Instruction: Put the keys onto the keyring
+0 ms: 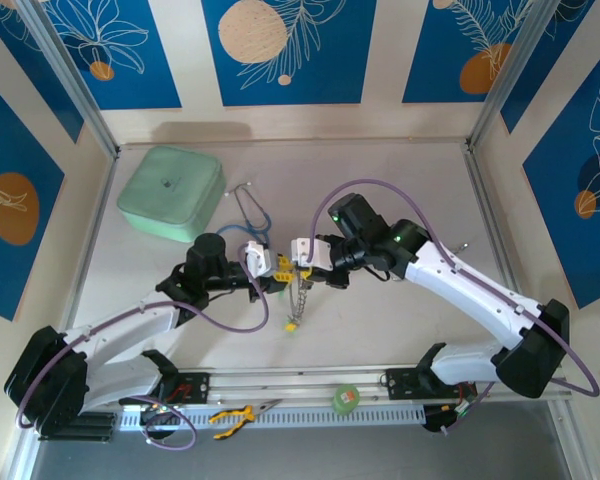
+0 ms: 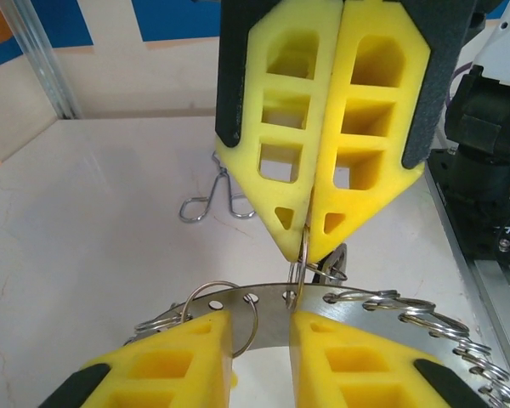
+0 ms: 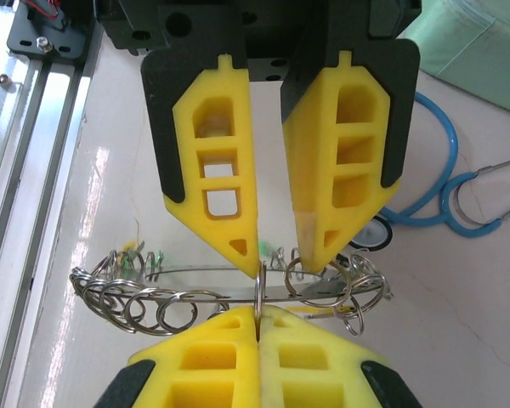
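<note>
Done: keyring point(image 2: 382, 310) carries many small rings point(image 3: 144, 306).
Underway: right gripper point(image 3: 257, 316) clamps 1 split ring point(image 2: 303, 255) at the keyring.
Left gripper point(image 2: 262, 331): jaws apart, grip cannot be told.
Remaining: probably seating that ring.

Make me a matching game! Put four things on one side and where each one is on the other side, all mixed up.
Things:
1 green case
2 blue stethoscope
3 yellow-handled pliers
4 keyring

Places:
A on the near rail
B far left on the table
C held up in the air
D just right of the green case

Pairs: 1-B; 2-D; 3-A; 4-C
</note>
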Robot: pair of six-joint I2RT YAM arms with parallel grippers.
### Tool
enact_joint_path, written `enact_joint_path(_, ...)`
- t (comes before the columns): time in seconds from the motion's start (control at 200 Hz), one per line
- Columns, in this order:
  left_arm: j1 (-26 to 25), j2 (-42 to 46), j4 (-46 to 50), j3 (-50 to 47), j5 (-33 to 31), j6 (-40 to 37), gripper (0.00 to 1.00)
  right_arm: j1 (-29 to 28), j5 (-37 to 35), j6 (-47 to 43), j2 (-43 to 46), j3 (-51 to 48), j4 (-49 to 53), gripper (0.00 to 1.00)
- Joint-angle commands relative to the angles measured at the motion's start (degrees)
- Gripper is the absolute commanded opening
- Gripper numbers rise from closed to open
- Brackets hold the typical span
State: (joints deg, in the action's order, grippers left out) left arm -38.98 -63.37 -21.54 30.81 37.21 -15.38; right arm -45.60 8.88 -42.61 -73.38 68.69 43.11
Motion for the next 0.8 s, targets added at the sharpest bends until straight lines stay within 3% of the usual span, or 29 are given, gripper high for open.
enact_joint_path(0.0, -0.4, 0.8, -0.3, 2.2, 1.1, -0.6, 0.21, -1.5, -0.1, -1.0, -1.4, 3.3, 1.2, 0.0)
enact_joint_path(0.4, -0.4, 0.9, -3.8, 1.5, 1.9, 1.4, 0.2, -3.1, -2.7, -0.1, -3.9, 4.9, 1.1, 0.0)
enact_joint_path(0.525, -0.4, 0.6, -3.1, 1.4, 2.3, 0.6, 0.0, -2.9, -1.6, 0.5, -3.3, 4.4, 0.8, 0.0)
enact_joint_path(0.635, -0.4, 0.9, -3.3, 1.1, 2.4, 0.5, 0.0, -2.0, 0.6, 1.6, -1.6, 3.0, -1.5, 0.0)
enact_joint_path(0.72, -0.4, 1.2, -5.0, 0.5, 2.4, 1.5, 0.0, 0.6, 4.5, 4.1, 2.0, -1.5, -7.5, 0.22)
enact_joint_path(0.795, -0.5, 1.2, -9.7, -1.1, 2.5, 4.3, 0.0, 4.4, 10.9, 7.3, 6.0, -7.5, -14.9, 0.28)
